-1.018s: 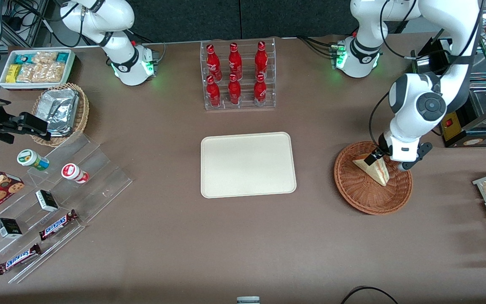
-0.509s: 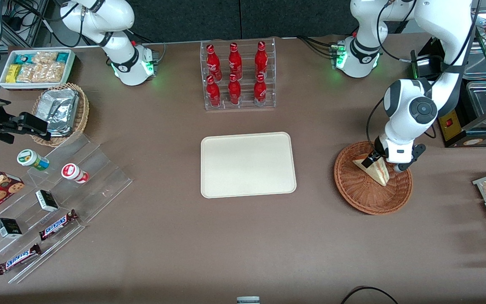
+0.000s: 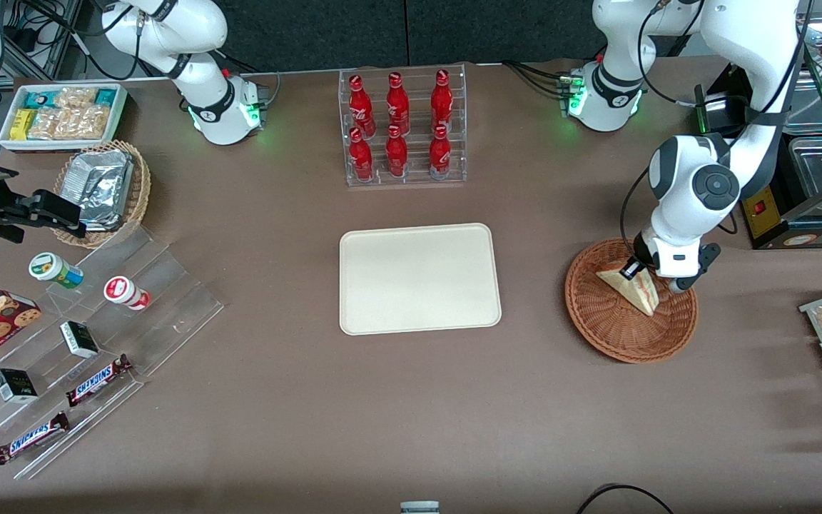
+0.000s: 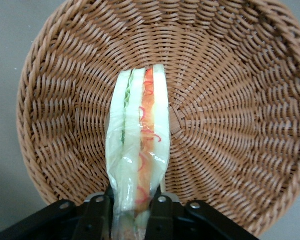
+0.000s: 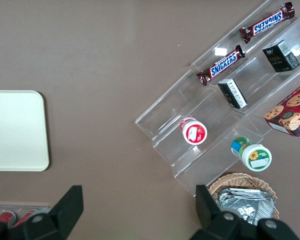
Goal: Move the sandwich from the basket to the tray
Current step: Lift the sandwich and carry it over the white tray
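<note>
Fingers (image 4: 97,217) of the gripper (image 4: 128,216) are clamped on the wide end of the sandwich (image 4: 138,155), one pad on each bread face. The wedge stands on edge, filling layers up toward the wrist camera, its tip pointing away from the fingers across the floor of the basket (image 4: 230,125). Since half a second ago the gripper (image 3: 638,275) has barely shifted; the sandwich (image 3: 636,289) remains in the basket (image 3: 600,318) (any lift cannot be judged). The fingertips show at the bottom of the wrist view; only the near end of the sandwich is cut off. The tray (image 3: 419,278) lies well apart, toward the parked arm, on the brown table (image 3: 411,400).
</note>
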